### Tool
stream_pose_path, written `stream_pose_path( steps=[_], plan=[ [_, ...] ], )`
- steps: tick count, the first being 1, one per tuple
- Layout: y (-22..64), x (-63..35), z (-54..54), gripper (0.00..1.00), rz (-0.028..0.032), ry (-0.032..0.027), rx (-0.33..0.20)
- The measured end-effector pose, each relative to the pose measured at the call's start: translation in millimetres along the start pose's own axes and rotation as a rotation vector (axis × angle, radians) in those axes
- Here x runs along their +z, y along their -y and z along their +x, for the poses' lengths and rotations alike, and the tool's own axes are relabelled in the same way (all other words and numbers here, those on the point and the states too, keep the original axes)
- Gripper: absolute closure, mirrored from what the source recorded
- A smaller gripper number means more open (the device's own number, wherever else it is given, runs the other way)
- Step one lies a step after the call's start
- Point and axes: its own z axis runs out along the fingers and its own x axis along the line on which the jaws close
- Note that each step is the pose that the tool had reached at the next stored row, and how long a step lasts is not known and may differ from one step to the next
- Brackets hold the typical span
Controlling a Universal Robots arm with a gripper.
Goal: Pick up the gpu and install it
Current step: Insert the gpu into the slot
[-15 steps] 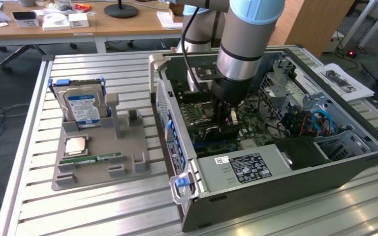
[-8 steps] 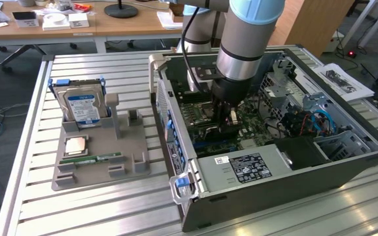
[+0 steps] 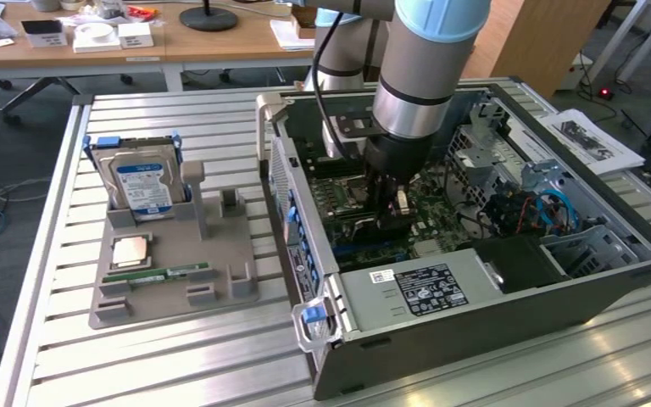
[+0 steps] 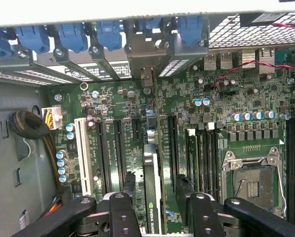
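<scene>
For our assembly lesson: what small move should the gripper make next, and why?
Probably close the part-open fingers on the card: the thin dark silver-edged gpu card stands edge-on under the gripper, parallel to the green motherboard's black slots, its metal bracket at the blue rear latches.

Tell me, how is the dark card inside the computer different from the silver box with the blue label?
The thin dark graphics card is slim; the silver, blue-labelled hard drive is a thicker block. The card is inside the open black computer case, over the green motherboard, by the pincer; the drive sits outside in the grey plastic holder. Both stand on edge.
</scene>
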Motion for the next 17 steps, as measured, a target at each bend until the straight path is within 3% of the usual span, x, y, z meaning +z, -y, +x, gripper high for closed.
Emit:
stream_pose_path(
  steps=[7,10,12,17],
  plan=[
    [0.0,0.0,0.0,0.54,0.0,0.0,0.0],
    [0.0,0.0,0.0,0.62,0.0,-0.0001,0.0],
    [0.0,-0.1,0.0,0.73,-0.0001,-0.0003,0.0],
    [0.0,0.0,0.0,0.73,0.0,-0.0001,0.0]
  ],
)
